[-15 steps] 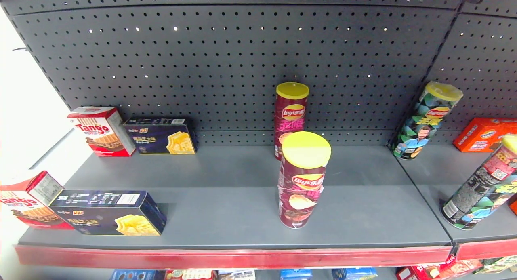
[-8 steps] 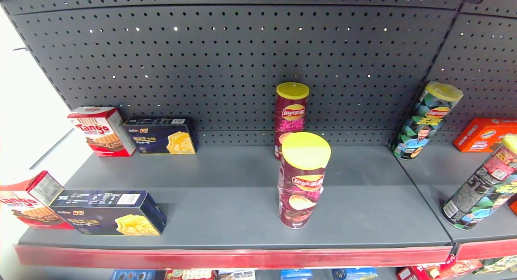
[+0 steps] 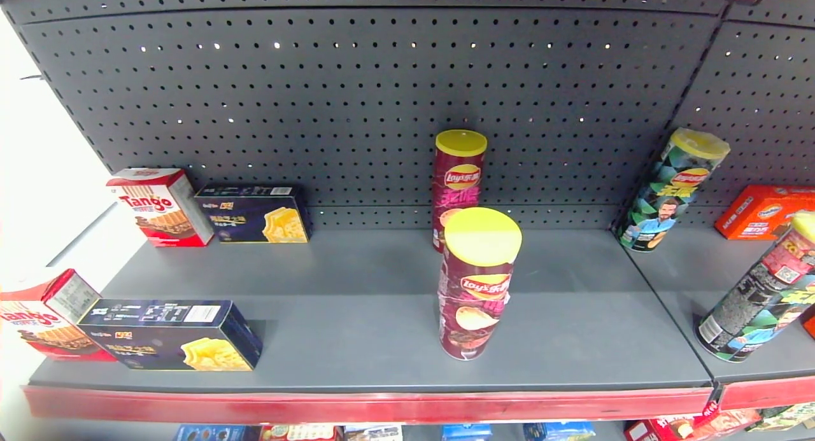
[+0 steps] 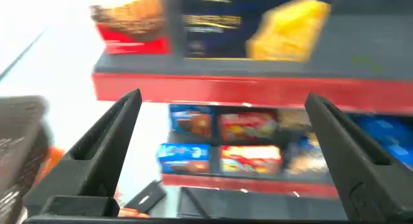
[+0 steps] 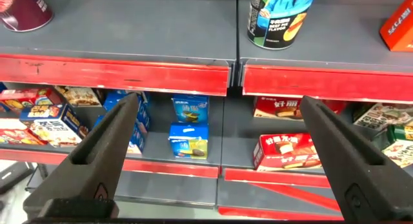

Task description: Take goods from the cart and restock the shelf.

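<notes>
The left gripper [image 4: 222, 101] and right gripper [image 5: 221, 101] face the red front edge of the shelf [image 3: 356, 288], jaws spread wide and empty. A purple chip can [image 3: 474, 288] stands upright mid-shelf, well apart from both.

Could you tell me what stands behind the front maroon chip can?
A second maroon can with a yellow lid, upright near the pegboard; the front can covers part of its base.

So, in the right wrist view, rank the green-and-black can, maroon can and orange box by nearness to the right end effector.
1. Green-and-black can: nearly straight ahead of the right end effector.
2-3. Maroon can, robot's left, and orange box, robot's right: both far out sideways, too close to call.
</notes>
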Robot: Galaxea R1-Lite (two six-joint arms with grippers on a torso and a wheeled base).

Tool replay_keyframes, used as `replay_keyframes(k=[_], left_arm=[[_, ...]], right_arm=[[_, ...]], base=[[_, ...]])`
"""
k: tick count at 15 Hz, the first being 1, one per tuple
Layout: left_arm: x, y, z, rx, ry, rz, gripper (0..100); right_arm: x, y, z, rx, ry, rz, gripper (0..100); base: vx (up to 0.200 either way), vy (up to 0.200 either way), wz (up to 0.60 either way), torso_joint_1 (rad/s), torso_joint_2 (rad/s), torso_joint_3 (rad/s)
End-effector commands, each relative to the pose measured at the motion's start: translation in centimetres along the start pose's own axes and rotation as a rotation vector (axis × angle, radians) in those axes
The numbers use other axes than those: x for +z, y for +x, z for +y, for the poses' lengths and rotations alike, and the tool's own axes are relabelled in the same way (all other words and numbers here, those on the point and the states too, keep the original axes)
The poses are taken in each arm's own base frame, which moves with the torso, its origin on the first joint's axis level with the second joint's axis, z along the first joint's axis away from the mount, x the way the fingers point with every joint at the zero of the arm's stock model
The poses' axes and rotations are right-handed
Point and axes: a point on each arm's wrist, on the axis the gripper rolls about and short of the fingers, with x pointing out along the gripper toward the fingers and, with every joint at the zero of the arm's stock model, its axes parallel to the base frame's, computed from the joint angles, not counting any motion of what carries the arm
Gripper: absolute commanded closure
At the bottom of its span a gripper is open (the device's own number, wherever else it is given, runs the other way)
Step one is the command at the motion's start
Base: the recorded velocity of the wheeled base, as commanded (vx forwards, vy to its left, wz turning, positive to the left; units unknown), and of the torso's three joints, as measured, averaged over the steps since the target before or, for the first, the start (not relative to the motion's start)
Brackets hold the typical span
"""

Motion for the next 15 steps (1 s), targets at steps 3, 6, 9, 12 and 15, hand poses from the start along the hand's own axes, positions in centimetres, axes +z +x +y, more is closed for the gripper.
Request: replay_keyframes(k=[3, 6, 9, 12, 15], left_arm=[[-0.84, -0.51, -0.01, -0.152, -0.002, -0.050, 0], [-0.84, -0.51, 0.02, -0.142, -0.004, -0.050, 0], [-0.84, -0.51, 0.01, -0.143, -0.001, -0.050, 0], [-0.80, -0.52, 0.02, -0.143, -0.002, -0.052, 0], [-0.80, -0.52, 0.01, -0.146, 0.001, -0.052, 0]], right_arm=[[0.02, 0.04, 0.00, 0.000, -0.001, 0.006, 0], [0.02, 0.04, 0.00, 0.000, -0.001, 0.006, 0], [0.02, 0.04, 0.00, 0.000, -0.001, 0.006, 0], [0.02, 0.04, 0.00, 0.000, -0.001, 0.006, 0], [0.02, 0.04, 0.00, 0.000, -0.001, 0.006, 0]], base=[[0.000, 0.000, 0.00, 0.000, 0.00, 0.000], [0.000, 0.000, 0.00, 0.000, 0.00, 0.000], [0.000, 0.000, 0.00, 0.000, 0.00, 0.000], [0.000, 0.000, 0.00, 0.000, 0.00, 0.000], [0.000, 0.000, 0.00, 0.000, 0.00, 0.000]])
